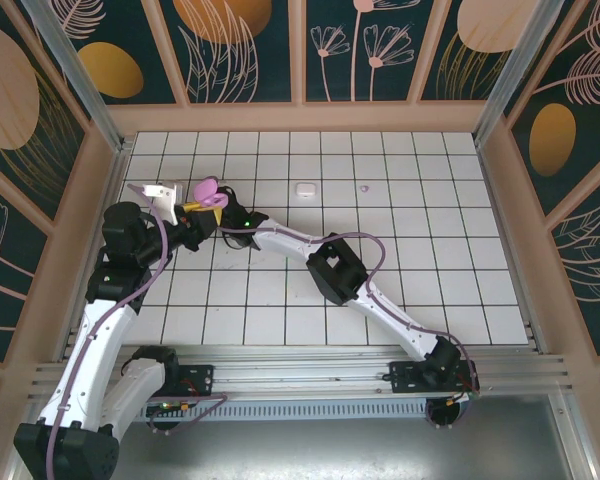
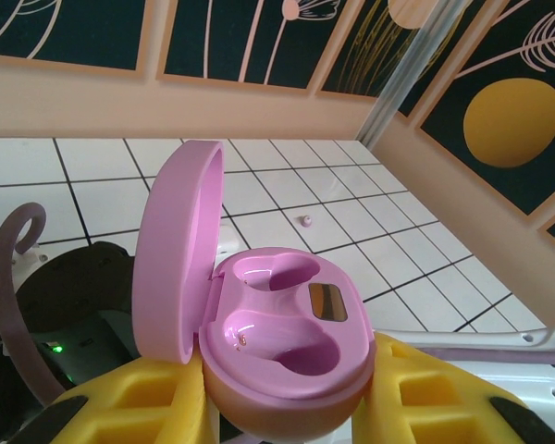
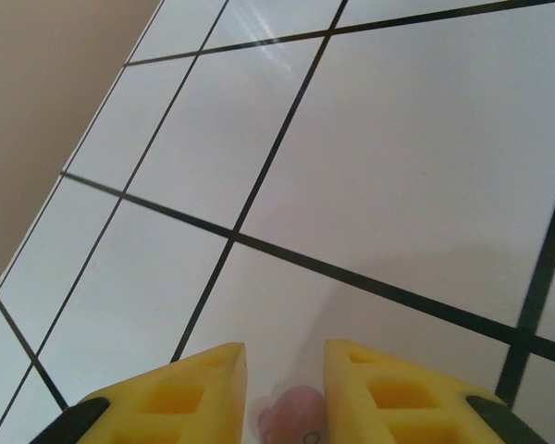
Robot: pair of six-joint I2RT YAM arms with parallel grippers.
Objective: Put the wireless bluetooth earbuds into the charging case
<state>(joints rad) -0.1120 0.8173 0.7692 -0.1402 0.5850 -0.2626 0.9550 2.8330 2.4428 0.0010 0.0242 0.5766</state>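
The case (image 2: 287, 314) is smooth, glossy pink plastic; the fingers (image 2: 435, 398) of the left claw (image 2: 287, 379) are matt yellow plastic. The worktop (image 3: 398, 139) is glossy white tile.

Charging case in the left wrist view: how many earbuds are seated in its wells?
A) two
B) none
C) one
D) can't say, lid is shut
B: the charging case sits lid-up in the left hand, and both wells are bare pink plastic.
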